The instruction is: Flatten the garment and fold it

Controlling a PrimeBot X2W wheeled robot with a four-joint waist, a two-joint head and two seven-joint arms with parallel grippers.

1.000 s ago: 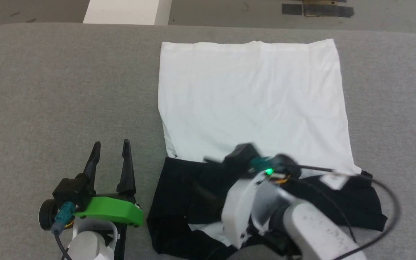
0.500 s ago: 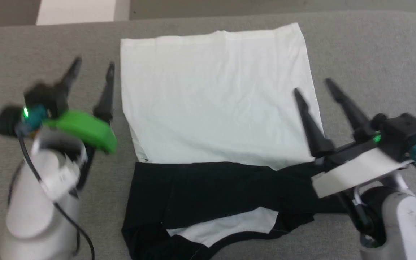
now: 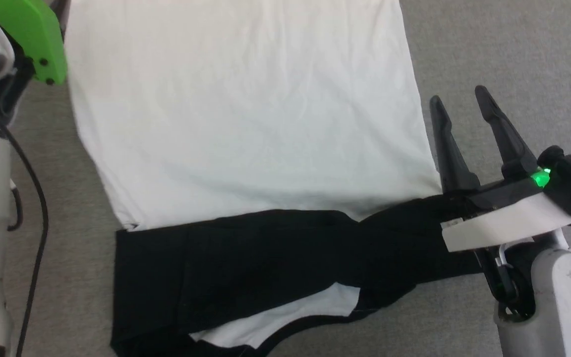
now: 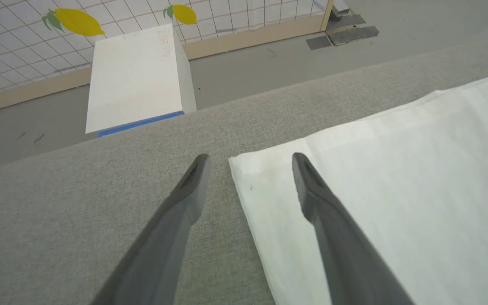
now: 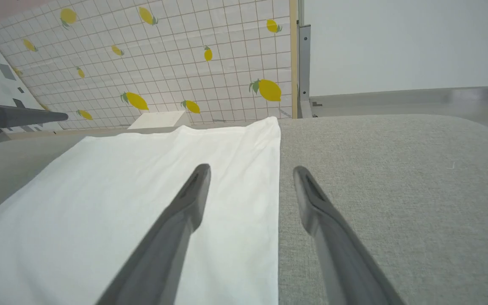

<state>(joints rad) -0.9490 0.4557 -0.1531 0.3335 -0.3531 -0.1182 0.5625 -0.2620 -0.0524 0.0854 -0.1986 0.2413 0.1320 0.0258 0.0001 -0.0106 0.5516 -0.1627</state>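
The garment (image 3: pixel 236 109) lies flat on the grey padded table (image 3: pixel 503 44), white body spread away from me, black sleeves (image 3: pixel 246 263) folded across its near end. My right gripper (image 3: pixel 459 96) stands open at the garment's right edge, just above the black part; in the right wrist view its fingers (image 5: pixel 251 168) straddle that edge (image 5: pixel 275 178), holding nothing. My left gripper (image 4: pixel 250 157) is open over the far left corner of the white cloth (image 4: pixel 354 203), one finger over the cloth, the other over bare table. Its green mount (image 3: pixel 32 34) shows at the head view's upper left.
A white box (image 4: pixel 134 76) stands on the floor beyond the table's far edge. A tiled wall panel with lemons (image 5: pixel 163 55) rises behind it. Bare grey table lies to the right of the garment (image 5: pixel 396 190) and to its left (image 4: pixel 79 203).
My right arm has swung off the black sleeves to the garment's right edge. My left arm has gone forward along the left edge to the far corner. The head camera has shifted too.
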